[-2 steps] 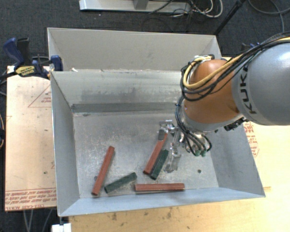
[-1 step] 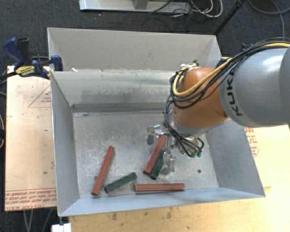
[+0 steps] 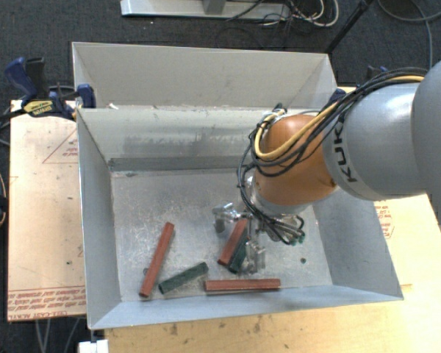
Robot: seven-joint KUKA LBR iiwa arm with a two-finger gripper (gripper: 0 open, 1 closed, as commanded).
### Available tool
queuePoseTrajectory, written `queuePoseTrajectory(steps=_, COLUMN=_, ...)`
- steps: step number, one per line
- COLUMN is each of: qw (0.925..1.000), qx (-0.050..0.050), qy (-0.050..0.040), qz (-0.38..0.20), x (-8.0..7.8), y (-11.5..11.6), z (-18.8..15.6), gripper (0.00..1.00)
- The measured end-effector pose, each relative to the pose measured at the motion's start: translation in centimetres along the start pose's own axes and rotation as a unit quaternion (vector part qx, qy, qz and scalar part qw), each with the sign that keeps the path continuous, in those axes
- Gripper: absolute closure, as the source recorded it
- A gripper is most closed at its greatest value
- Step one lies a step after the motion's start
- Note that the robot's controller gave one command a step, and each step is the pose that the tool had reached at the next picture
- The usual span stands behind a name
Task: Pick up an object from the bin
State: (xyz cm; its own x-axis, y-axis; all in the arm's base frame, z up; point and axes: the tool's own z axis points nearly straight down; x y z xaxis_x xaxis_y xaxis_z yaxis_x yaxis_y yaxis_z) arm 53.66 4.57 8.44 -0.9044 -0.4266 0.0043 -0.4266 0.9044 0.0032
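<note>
The grey bin (image 3: pixel 95 197) has the hand (image 3: pixel 240 236) low over its floor, fingers spread either side of a short red-brown stick (image 3: pixel 233 244) that lies tilted between them. A longer red stick (image 3: pixel 156 259) lies well to the hand's left. Another red stick (image 3: pixel 242 286) lies just beyond the hand, toward the bin's near wall, with a dark green block (image 3: pixel 182 278) beside its left end.

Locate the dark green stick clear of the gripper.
In the camera view the dark green stick lies near the front wall of the bin, between the slanted red stick on its left and the flat red stick on its right.
</note>
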Motion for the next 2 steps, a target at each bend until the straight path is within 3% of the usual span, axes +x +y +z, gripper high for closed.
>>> queuePoseTrajectory(steps=1, qw=0.9995, qx=0.002, qy=-0.0045, qz=-0.031, x=-0.7, y=-0.1, z=-3.6, gripper=0.00)
queuePoseTrajectory(steps=2, qw=0.9986, qx=0.001, qy=-0.0031, qz=-0.052, x=-0.5, y=-1.6, z=1.4, gripper=0.00)
